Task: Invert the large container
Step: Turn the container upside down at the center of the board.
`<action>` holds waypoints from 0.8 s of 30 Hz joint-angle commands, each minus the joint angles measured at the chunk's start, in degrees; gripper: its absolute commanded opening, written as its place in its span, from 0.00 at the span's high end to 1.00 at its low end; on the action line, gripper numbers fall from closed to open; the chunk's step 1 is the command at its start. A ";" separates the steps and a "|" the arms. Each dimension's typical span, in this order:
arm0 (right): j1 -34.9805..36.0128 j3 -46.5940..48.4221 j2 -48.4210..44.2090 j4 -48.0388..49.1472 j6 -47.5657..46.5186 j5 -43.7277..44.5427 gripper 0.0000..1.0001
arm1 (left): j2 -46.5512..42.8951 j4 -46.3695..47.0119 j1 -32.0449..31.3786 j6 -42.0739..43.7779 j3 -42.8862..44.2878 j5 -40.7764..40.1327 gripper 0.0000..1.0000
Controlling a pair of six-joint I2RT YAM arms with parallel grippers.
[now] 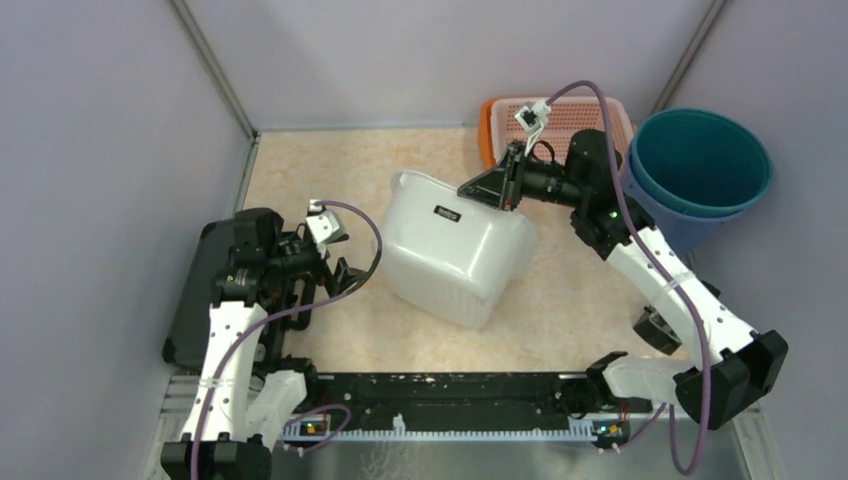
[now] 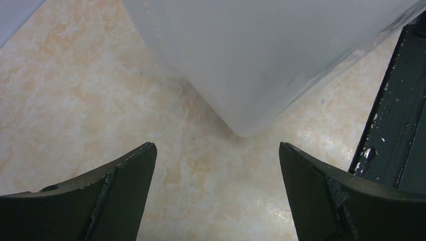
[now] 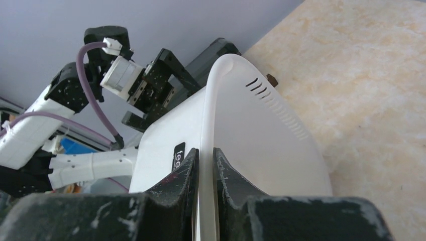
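The large container point(image 1: 455, 250) is a white translucent plastic bin, tilted onto its side in the middle of the table with its rim raised toward the back right. My right gripper point(image 1: 505, 180) is shut on that rim, one finger on each side of the thin white wall point(image 3: 206, 155). In the right wrist view the container point(image 3: 261, 145) shows slotted vents and a black label. My left gripper point(image 1: 345, 272) hovers well above the table at the container's left, open and empty point(image 2: 216, 165). A rounded lower corner of the container point(image 2: 251, 65) lies just ahead of its fingers.
An orange basket point(image 1: 500, 115) stands at the back right. Beside it is a teal bucket point(image 1: 700, 165) nested in a blue one. A black rail point(image 1: 450, 395) runs along the near edge, and a black box point(image 1: 205, 285) sits behind the left arm. Purple walls enclose the table.
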 commanded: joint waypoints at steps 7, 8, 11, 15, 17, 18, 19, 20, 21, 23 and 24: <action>-6.52 -10.69 -0.64 17.76 15.41 1.61 1.00 | 0.84 -0.32 0.34 1.21 2.45 2.45 0.01; -6.96 -11.42 -0.63 18.00 15.66 2.07 1.00 | 0.90 -0.41 0.35 1.30 2.52 2.53 0.01; -8.11 -12.92 -0.74 17.98 16.06 3.05 1.00 | 1.18 -0.45 0.28 1.48 2.62 2.73 0.01; -9.45 -14.19 -0.83 17.42 15.90 4.41 1.00 | 1.34 -0.60 0.29 1.65 2.59 2.94 0.01; -10.28 -14.79 -0.82 17.13 15.60 4.60 1.00 | 1.24 -0.61 0.33 1.71 2.46 2.90 0.01; -10.78 -15.06 -0.89 16.91 15.46 4.66 1.00 | 1.26 -0.65 0.26 1.74 2.41 2.89 0.01; -11.25 -15.41 -0.96 16.66 15.26 4.67 1.00 | 1.13 -0.70 0.29 1.80 2.37 2.89 0.01; -11.75 -15.62 -0.97 16.31 14.88 4.70 1.00 | 1.05 -0.82 0.28 1.83 2.37 2.97 0.01; -12.28 -15.75 -1.07 15.86 14.45 4.70 1.00 | 1.02 -0.83 0.26 1.88 2.32 2.99 0.01; -13.36 -15.92 -1.02 14.91 13.44 4.25 1.00 | 0.94 -0.95 0.23 1.97 2.23 3.01 0.01; -13.83 -15.78 -0.99 14.60 12.90 3.78 1.00 | 0.99 -0.89 0.27 2.00 2.25 3.04 0.01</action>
